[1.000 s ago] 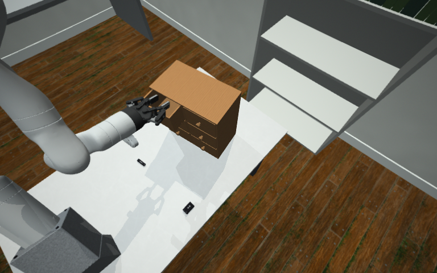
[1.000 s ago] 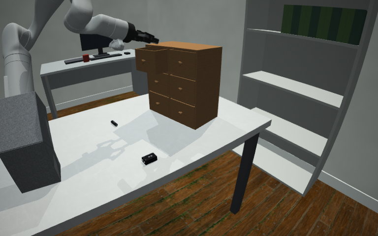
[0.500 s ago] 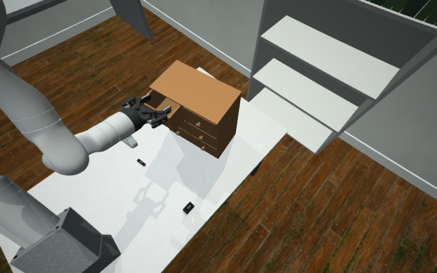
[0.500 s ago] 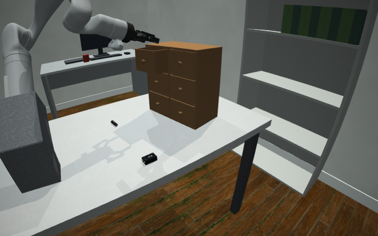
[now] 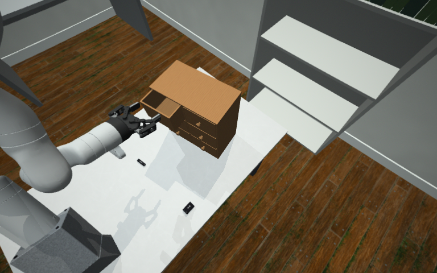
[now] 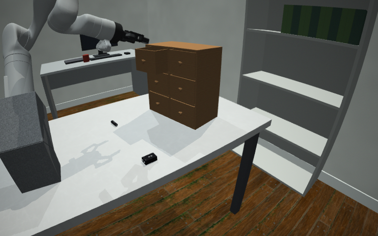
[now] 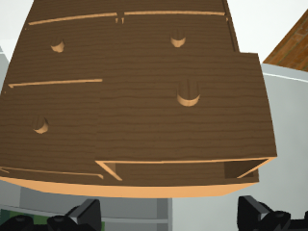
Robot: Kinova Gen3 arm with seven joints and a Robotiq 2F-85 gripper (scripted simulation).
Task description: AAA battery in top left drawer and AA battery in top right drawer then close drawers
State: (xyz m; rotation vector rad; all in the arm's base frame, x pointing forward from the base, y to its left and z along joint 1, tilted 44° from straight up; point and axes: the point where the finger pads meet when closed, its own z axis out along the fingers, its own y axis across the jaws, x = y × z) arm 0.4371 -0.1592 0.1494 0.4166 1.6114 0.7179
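Note:
The small brown chest [image 5: 196, 86] [image 6: 206, 83] [image 7: 129, 45] stands at the far end of the white table [image 5: 96, 193] [image 6: 211, 133]. Its top-left drawer [image 5: 161, 106] [image 6: 143, 59] [image 7: 192, 122] is pulled part way out; the other drawers are pushed in. I see no battery in the part of its inside that shows. My gripper [image 5: 148, 110] [image 6: 141, 38] [image 7: 168, 215] is open and empty, level with the chest's top, just in front of the open drawer. A small black cylindrical battery [image 5: 141, 162] [image 6: 113, 123] lies on the table, well in front of the chest.
A small black box [image 5: 188, 207] [image 6: 149, 158] lies near the table's front edge. The grey robot base [image 5: 57, 244] [image 6: 22, 139] stands on the table's left end. A shelf unit [image 5: 322, 80] [image 6: 292, 89] stands right of the table, and a desk [image 6: 83, 64] behind it.

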